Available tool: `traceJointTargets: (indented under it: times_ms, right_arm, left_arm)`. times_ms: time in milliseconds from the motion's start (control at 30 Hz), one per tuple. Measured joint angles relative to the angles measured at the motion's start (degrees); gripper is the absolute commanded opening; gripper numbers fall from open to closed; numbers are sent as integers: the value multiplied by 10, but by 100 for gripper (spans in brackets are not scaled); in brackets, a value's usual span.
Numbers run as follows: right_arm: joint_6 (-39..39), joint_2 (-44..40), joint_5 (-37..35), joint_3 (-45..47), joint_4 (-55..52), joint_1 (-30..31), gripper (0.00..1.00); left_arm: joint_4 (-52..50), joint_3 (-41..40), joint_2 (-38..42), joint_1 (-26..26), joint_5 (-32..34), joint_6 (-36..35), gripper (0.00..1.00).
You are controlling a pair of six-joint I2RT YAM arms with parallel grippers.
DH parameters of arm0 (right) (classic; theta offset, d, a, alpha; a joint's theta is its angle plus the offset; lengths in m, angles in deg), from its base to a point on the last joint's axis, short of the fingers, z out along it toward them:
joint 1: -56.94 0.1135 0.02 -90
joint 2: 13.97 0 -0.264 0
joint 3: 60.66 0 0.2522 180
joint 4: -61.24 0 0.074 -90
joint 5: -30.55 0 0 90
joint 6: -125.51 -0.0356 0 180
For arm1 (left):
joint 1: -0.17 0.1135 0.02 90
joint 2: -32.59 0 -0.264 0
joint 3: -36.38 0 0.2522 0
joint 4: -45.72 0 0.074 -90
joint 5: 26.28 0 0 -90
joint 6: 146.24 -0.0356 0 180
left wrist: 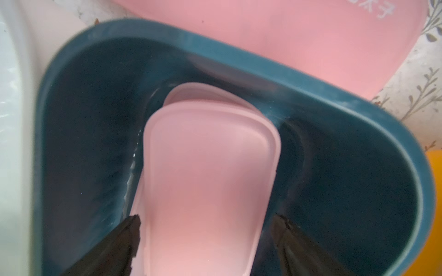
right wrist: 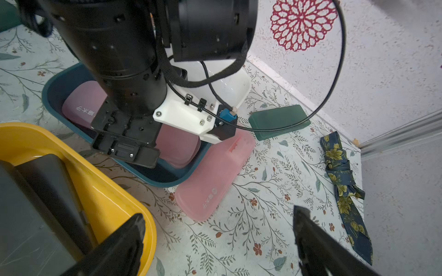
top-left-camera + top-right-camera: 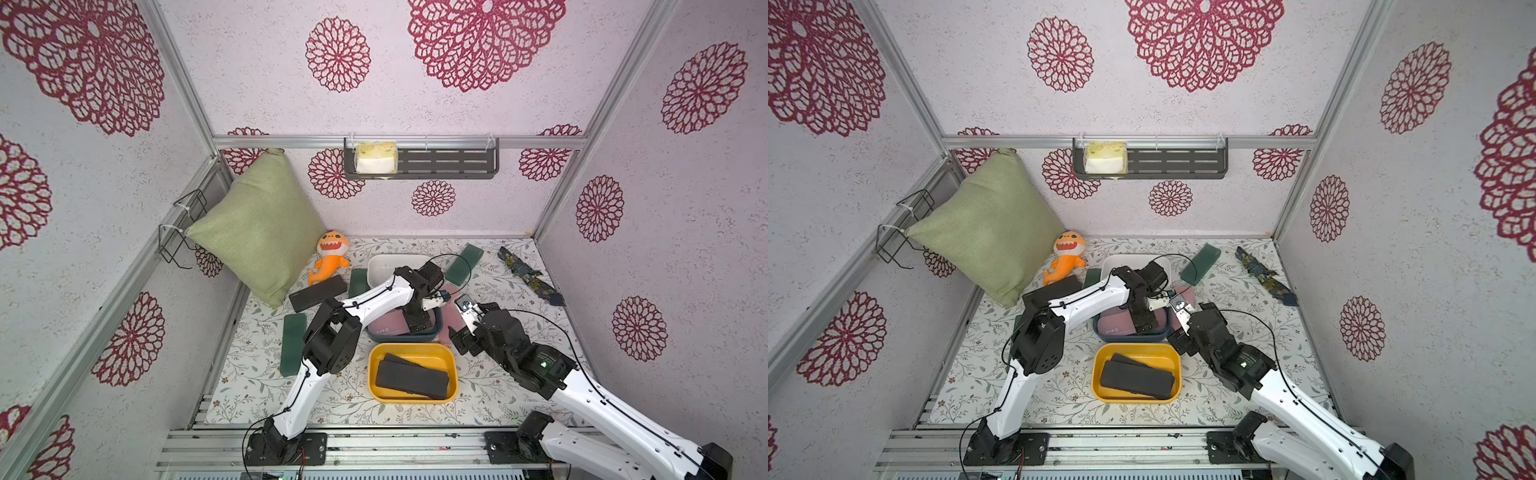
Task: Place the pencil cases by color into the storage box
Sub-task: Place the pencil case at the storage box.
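Standing in a line on the floral surface point(image 3: 249, 374): yellow bin point(image 3: 455, 374) at 6 o'clock holding two black cases point(image 3: 411, 380), blue bin point(image 3: 399, 338) in the middle, white bin point(image 3: 380, 266) at 12. Two pink cases point(image 1: 208, 172) lie stacked in the blue bin; a third pink case point(image 2: 212, 181) lies just beside its 3 o'clock side. The left jaws stand wide astride the top one, gripping nothing; the right jaws gape empty above the surface.
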Motion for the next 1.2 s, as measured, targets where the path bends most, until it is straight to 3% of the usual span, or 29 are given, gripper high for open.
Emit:
traceJointTargets:
  times_ms: [733,1033,1200]
  right_arm:
    - [-19,-1,-37,0,5,-41,99]
    - [-51,3,-40,0,15,-90,99]
    - [-89,45,-16,-14,7,-119,99]
  left_arm:
    - [-3,0,26,-2,-42,24,93]
    - [47,-33,148,-2,4,46,96]
    - [96,-82,233,7,20,78,97]
